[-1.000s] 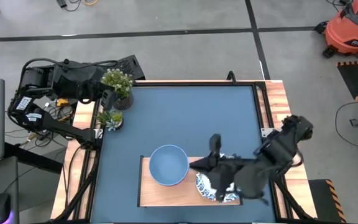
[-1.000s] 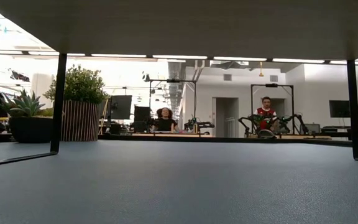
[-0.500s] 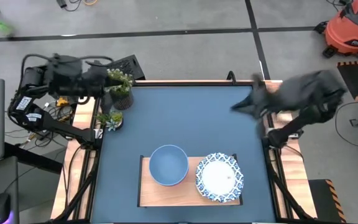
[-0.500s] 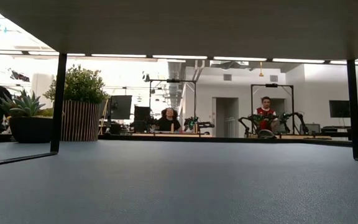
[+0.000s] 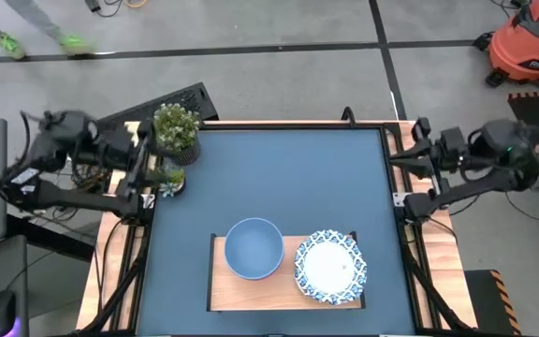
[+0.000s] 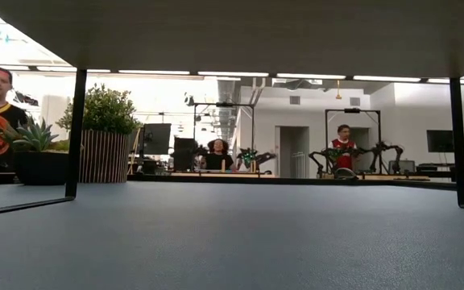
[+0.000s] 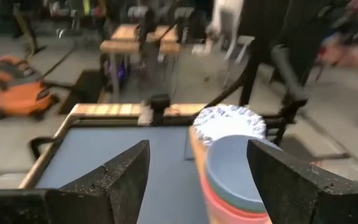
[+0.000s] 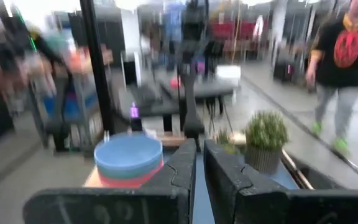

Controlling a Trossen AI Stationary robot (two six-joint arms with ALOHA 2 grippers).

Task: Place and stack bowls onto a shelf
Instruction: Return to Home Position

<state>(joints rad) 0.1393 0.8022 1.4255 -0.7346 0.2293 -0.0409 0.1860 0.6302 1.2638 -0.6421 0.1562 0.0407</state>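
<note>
change: right arm (image 5: 494,145) has swung away from the shelf, where it hung over the patterned bowls a second ago, to the table's right edge; left arm (image 5: 64,131) has stayed about where it was at the left edge; bowls unmoved
table top (image 5: 269,178): dark blue; the shelf lies at its near middle
shelf (image 5: 281,296): flat light-wood board; carries two stacks side by side, close together, with no contact visible from above
blue-topped stack (image 5: 254,248): on the shelf's left part; the wrist views show a pale blue bowl uppermost, green under it, pink-red lowest
patterned stack (image 5: 330,267): on the shelf's right part; white with a blue patterned rim; number of bowls in it cannot be told
potted plant (image 5: 176,126): at the far left corner, well apart from the shelf, near the left arm
left gripper (image 7: 197,152): fingers spread wide, nothing between them; faces the stacks from well off
right gripper (image 8: 199,155): fingers drawn almost together, only a narrow slit; holds nothing
step in hand: judged the retreat to rest; stacking looks finished, no bowl in view off the shelf
next move: judged to call only for both arms to settle with their grippers just inside the table edges; no grasp needed; left arm should keep off the potted plant
</note>
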